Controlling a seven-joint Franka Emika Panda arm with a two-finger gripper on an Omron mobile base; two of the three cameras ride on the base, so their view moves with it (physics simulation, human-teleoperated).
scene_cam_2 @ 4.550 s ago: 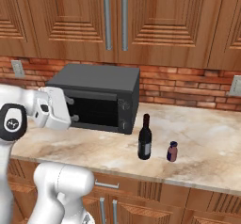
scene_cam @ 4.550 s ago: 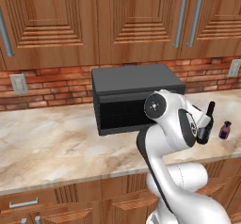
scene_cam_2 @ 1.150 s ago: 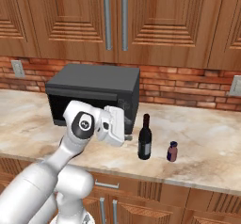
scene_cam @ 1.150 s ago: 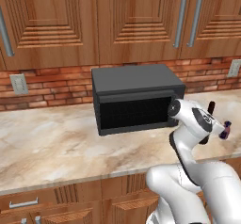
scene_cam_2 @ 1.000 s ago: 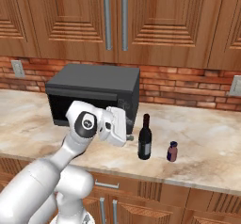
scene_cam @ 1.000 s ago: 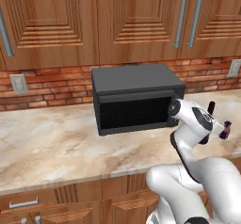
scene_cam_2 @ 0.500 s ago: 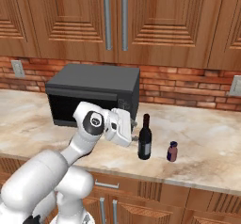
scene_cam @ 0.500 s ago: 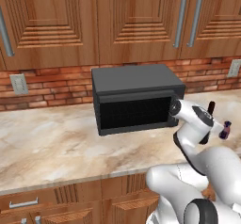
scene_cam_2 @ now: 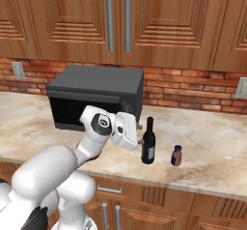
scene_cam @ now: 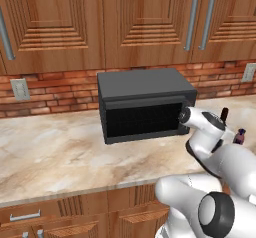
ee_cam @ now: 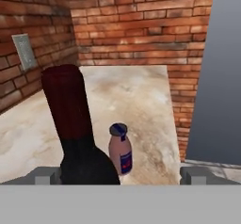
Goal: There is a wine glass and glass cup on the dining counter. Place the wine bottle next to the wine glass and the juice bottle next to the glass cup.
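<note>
Right base view shows the wine bottle (scene_cam_2: 148, 142) standing upright on the wall counter (scene_cam_2: 207, 151) just right of the black microwave (scene_cam_2: 96, 96), with the juice bottle (scene_cam_2: 177, 155) near it on the far side from the arm. Neither has left this counter, so by my judgement both placements are yet to be done and the first pick is only being lined up. The gripper (scene_cam_2: 137, 139) sits level with the bottle's body, its fingers spread fully wide, grasping nothing; whether a tip touches the glass I cannot tell.
</note>
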